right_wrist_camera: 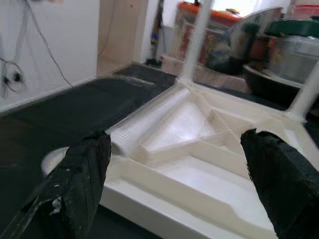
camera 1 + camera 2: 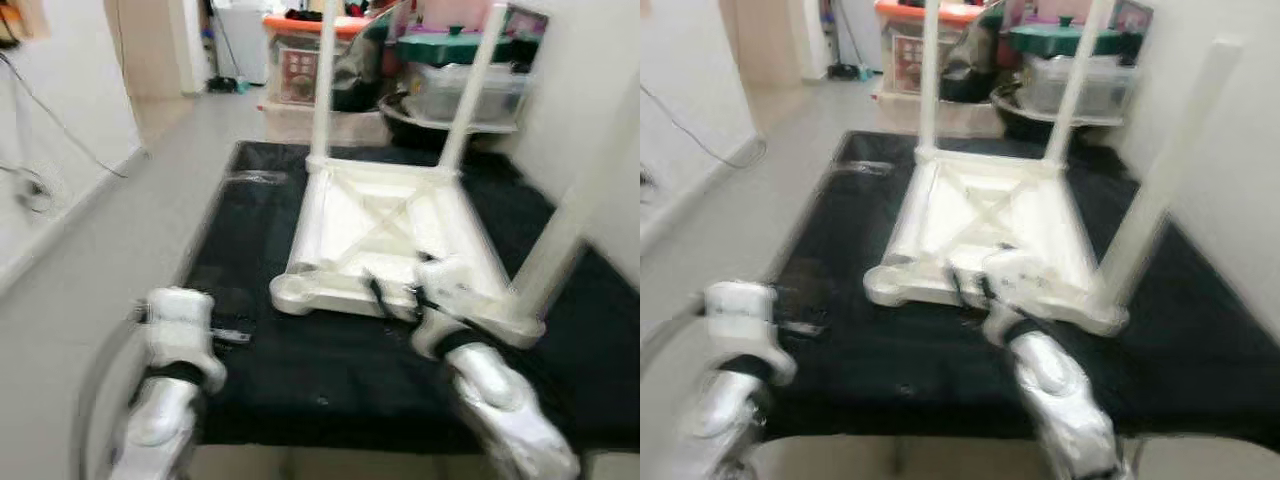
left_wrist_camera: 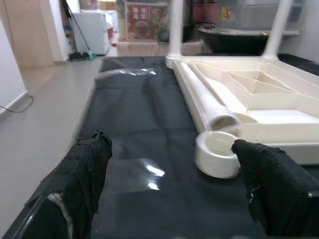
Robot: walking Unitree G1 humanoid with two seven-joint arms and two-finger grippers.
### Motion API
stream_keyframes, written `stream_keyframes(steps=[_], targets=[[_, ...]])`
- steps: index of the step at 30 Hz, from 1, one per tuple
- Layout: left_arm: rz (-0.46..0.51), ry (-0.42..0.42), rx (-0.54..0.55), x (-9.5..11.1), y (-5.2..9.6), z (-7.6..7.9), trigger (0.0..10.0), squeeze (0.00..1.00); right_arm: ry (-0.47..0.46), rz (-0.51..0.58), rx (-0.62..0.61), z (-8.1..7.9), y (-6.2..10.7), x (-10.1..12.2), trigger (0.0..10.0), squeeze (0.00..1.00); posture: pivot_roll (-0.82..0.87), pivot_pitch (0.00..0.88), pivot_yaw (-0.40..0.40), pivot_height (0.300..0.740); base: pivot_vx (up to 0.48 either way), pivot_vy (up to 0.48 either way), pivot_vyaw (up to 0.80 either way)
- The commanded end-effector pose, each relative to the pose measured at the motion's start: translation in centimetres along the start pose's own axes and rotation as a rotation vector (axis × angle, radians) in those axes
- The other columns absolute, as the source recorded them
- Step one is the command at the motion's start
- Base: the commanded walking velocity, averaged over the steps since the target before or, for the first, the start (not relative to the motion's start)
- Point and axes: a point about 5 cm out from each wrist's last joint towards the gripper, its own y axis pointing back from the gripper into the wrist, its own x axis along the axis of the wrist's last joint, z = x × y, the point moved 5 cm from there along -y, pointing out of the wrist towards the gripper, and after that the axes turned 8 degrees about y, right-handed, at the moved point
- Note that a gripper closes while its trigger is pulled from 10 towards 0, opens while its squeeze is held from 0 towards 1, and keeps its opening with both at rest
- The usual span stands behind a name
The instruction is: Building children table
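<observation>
Loose white leg (image 3: 207, 102) lies lengthwise inside upturned children's table (image 2: 385, 235), at ten o'clock from the released right claw (image 1: 174, 184); left claw (image 3: 174, 184) also released.

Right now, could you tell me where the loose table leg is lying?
The loose table leg lies inside the upturned tabletop along its left rim, on the black mat, its near end by the empty corner socket.

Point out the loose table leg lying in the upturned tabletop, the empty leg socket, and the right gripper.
loose table leg (image 3: 207, 99), left wrist view, mid-length of its ribbed side.
empty leg socket (image 3: 215, 154), left wrist view, its round rim.
right gripper (image 1: 174, 186), right wrist view, midway between its fingertips.
</observation>
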Motion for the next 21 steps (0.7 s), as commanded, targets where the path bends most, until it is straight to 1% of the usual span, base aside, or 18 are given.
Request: stream_keyframes(steps=[1,5,7,11,12,13,15,16,18,21], targets=[[0.001,-0.018,0.020,-0.08,-0.03,-0.56,10.0,0.00,0.003,0.025,0.008,-0.30,-0.17,0.51,10.0,0.00,0.06,0.000,-0.090,0.740,0.000,0.398,0.00],[0.032,-0.020,0.021,0.43,0.01,-0.80,10.0,0.00,0.006,0.029,0.013,-0.49,-0.53,0.38,10.0,0.00,0.06,0.000,-0.095,0.740,0.000,0.000,0.00],[0.030,-0.021,0.014,0.39,0.00,-0.70,10.0,0.00,0.007,0.030,0.017,-0.59,-0.59,0.36,10.0,0.00,0.06,0.000,-0.095,0.740,0.000,0.000,0.00],[0.023,-0.019,0.001,0.18,-0.28,-0.25,10.0,0.00,0.039,0.039,0.021,-0.71,-0.62,0.44,10.0,0.00,0.06,0.000,-0.088,0.740,0.000,0.000,0.00],[0.028,-0.012,-0.002,0.21,-0.46,-0.04,10.0,0.00,0.062,0.041,0.014,-0.55,-0.65,0.38,10.0,0.00,0.05,0.000,-0.087,0.740,0.292,0.000,0.80],[0.028,-0.012,-0.002,0.21,-0.46,-0.04,10.0,0.00,0.062,0.041,0.014,-0.55,-0.65,0.38,10.0,0.00,0.05,0.000,-0.087,0.740,0.292,0.000,0.80],[0.031,-0.007,-0.002,0.24,-0.54,0.04,10.0,0.00,0.026,0.038,0.004,-0.35,-0.69,0.25,10.0,0.00,0.05,0.000,-0.087,0.740,0.307,0.000,0.80],[0.032,-0.005,-0.002,0.22,-0.55,0.05,10.0,0.00,0.002,0.033,0.001,-0.28,-0.69,0.16,10.0,0.00,0.05,0.000,-0.086,0.740,0.345,0.000,0.00],[0.032,-0.005,-0.002,0.20,-0.56,0.05,10.0,0.00,0.004,0.031,-0.004,-0.18,-0.71,0.10,10.0,0.00,0.05,0.000,-0.086,0.740,0.356,0.000,0.00],[0.033,-0.006,-0.005,0.04,-0.51,0.09,10.0,0.00,0.033,0.021,-0.017,0.00,-0.81,-0.31,10.0,0.00,0.05,0.000,-0.087,0.740,0.361,0.000,0.00]])
